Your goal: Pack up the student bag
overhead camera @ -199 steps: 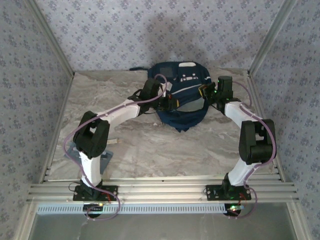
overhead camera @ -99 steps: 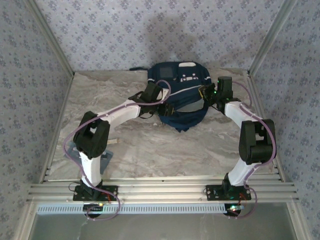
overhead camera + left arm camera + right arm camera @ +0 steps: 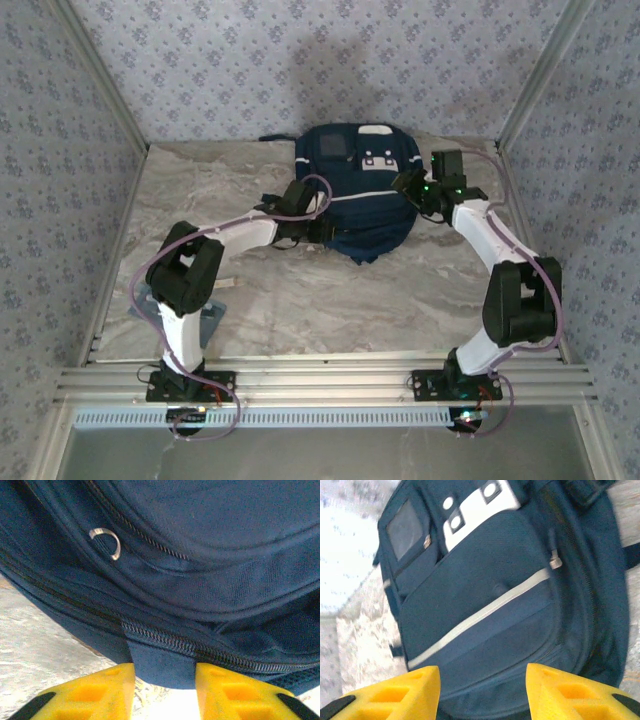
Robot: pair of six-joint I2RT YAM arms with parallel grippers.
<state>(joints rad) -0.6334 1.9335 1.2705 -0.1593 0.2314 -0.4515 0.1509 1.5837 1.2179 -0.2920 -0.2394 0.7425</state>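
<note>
Left gripper (image 3: 164,674) straddles the zipper-end tab (image 3: 160,655) of the student bag (image 3: 360,190), flat on the far table (image 3: 300,290); pinching or not, unclear. Right gripper (image 3: 482,677), jaws apart and empty, hovers beside the bag's right side.

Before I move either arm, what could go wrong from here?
The left end effector straddles a fabric tab by the zipper of the bag. If the tab is pinched, retreating could drag the bag across the table. The right end effector hangs open facing the bag, and advancing could snag the zipper pull.
</note>
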